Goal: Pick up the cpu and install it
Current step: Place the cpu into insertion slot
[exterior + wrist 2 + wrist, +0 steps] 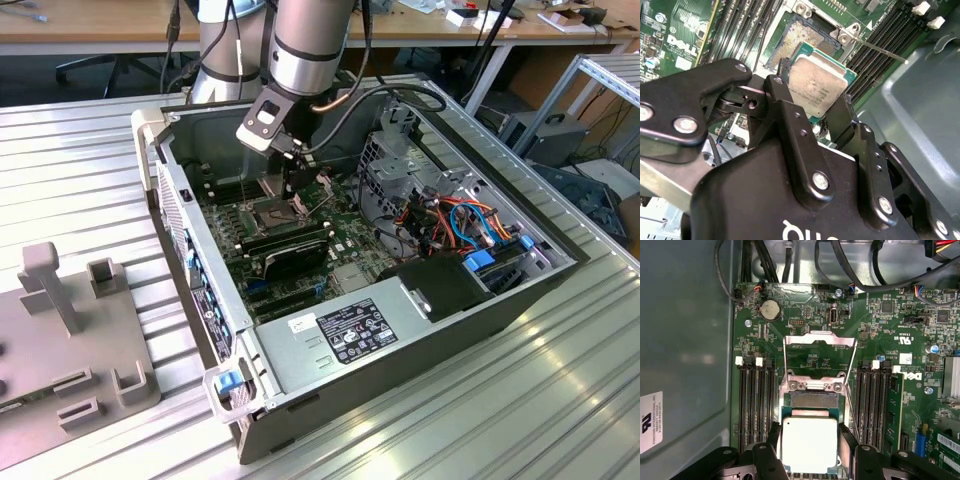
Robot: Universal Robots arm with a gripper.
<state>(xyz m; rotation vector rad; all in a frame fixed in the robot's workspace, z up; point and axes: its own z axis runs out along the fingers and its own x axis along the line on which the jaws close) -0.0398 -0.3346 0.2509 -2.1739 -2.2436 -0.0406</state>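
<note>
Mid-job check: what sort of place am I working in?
Probably a robotics lab bench: an open PC case sits on a ribbed metal table, wooden desks stand behind, and the pincer holds the cpu by the motherboard socket.

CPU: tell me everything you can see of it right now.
The small square chip, the cpu, has a dull silvery metal lid on a green substrate. It is clamped at two opposite edges by the black gripper, face up, over the open dark socket with its metal frame raised; contact with the socket unclear.
</note>
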